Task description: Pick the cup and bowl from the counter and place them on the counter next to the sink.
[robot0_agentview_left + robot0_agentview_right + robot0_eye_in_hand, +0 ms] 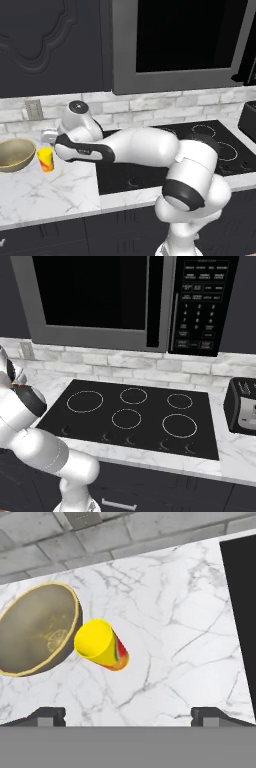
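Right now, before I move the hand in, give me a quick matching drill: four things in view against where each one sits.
Things:
1. cup
2. bowl
3. cooktop
4. toaster

Places:
A. far right, on the marble beyond the cooktop
B. leftmost on the counter, below the wall outlet
C. set in the worktop under the microwave
D. upright, close beside the bowl

Pairs: 1-D, 2-B, 3-C, 4-A

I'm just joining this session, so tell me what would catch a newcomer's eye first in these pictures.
The yellow cup stands out most, upright on the white marble counter right beside the wide tan bowl. The white arm stretches left across the black cooktop, and the open claw hangs above the counter near the cup. A large microwave is mounted above the cooktop.
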You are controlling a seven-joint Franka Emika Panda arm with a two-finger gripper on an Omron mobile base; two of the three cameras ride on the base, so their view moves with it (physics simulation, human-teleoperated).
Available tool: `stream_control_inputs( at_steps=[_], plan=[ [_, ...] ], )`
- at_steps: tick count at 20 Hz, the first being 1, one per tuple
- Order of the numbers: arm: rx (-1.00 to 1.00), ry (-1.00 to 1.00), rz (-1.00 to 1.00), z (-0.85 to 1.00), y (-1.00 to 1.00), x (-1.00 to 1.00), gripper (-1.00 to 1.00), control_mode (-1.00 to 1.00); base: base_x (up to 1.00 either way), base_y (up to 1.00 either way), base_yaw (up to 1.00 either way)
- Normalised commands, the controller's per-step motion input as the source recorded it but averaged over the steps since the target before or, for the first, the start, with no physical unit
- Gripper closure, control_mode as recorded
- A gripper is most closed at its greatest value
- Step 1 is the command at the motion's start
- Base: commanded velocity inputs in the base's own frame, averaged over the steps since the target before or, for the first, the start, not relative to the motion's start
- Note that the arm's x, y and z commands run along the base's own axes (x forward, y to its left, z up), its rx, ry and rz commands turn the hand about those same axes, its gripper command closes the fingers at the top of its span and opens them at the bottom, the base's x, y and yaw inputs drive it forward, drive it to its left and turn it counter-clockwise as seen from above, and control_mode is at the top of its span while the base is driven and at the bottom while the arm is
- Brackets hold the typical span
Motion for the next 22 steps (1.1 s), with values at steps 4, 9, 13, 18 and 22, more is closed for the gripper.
stream_control_inputs(
  at_steps=[4,9,13,18,22],
  plan=[
    [0.0,0.0,0.0,-0.01,0.19,0.22,-1.0,-1.0,0.0,0.0,0.0],
    [0.0,0.0,0.0,-0.02,0.26,0.03,-1.0,-1.0,0.0,0.0,0.0],
    [0.0,0.0,0.0,-0.08,0.19,0.0,-1.0,-1.0,0.0,0.0,0.0],
    [0.0,0.0,0.0,-0.12,0.06,0.15,-1.0,-1.0,0.0,0.0,0.0],
    [0.0,0.0,0.0,-0.11,0.0,0.17,-1.0,-1.0,0.0,0.0,0.0]
  ],
)
